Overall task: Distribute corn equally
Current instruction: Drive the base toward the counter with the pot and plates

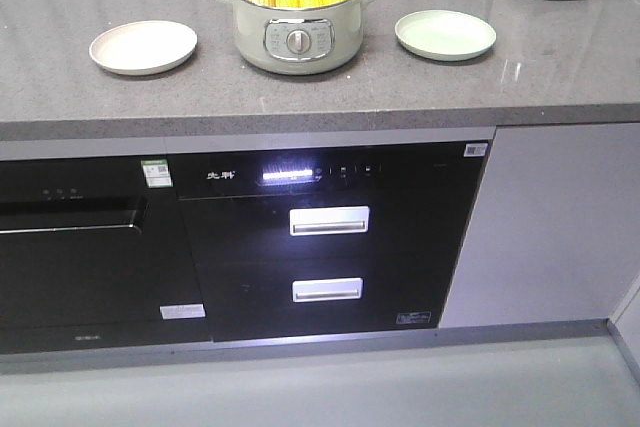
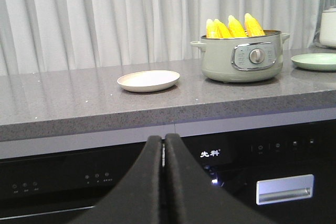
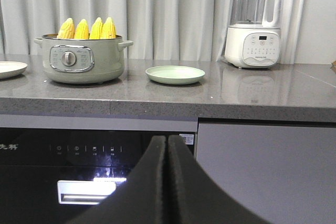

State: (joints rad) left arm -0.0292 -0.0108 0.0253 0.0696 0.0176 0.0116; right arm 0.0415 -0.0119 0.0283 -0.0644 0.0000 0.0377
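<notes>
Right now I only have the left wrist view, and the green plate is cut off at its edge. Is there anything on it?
Observer: No. From above, in the front view, the green plate is bare.
Operator: What is the white thing just past it?
Observer: A blender. The right wrist view shows a clear jug on a white base with a button panel, standing apart from the plate.
Operator: And the right end effector?
Observer: The right end effector is shut with nothing in it, and sits lower than the counter.
</notes>
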